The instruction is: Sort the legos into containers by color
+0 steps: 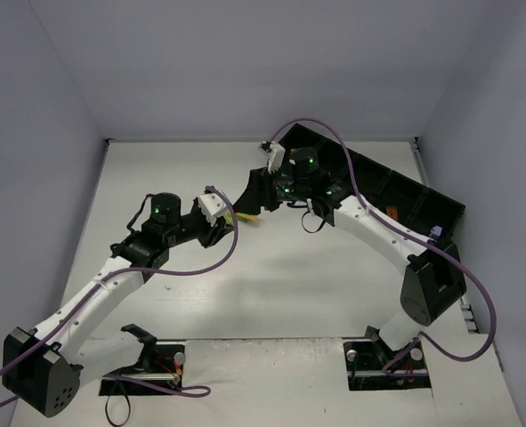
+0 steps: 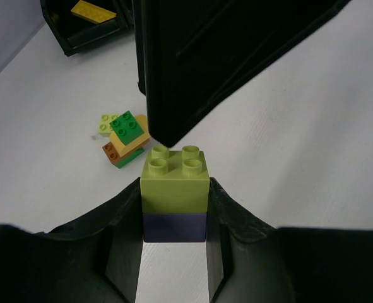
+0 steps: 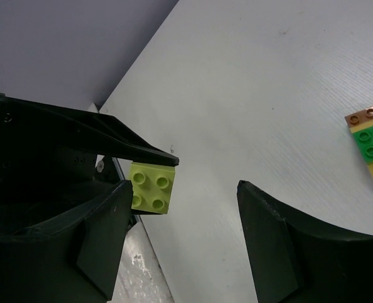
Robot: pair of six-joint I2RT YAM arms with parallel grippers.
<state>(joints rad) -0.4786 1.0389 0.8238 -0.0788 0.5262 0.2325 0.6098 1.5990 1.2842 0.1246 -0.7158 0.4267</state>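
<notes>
My left gripper (image 2: 175, 192) is shut on a lime brick (image 2: 175, 180) that is stacked on a lilac brick (image 2: 174, 227), held above the table. In the top view it sits mid-table (image 1: 234, 218). My right gripper (image 3: 185, 189) is open and empty, its jaws spread beside that lime brick (image 3: 152, 188); its dark finger (image 2: 205, 57) looms just beyond the brick. A small stack of dark green (image 2: 127, 125), yellow, orange-brown (image 2: 112, 151) and lime (image 2: 106, 123) bricks lies on the table behind, and it also shows in the right wrist view (image 3: 370, 136).
A row of black containers (image 1: 396, 191) runs along the back right of the white table. One container (image 2: 79, 31) holds a flat yellow plate (image 2: 93, 11). Grey walls enclose the table on three sides.
</notes>
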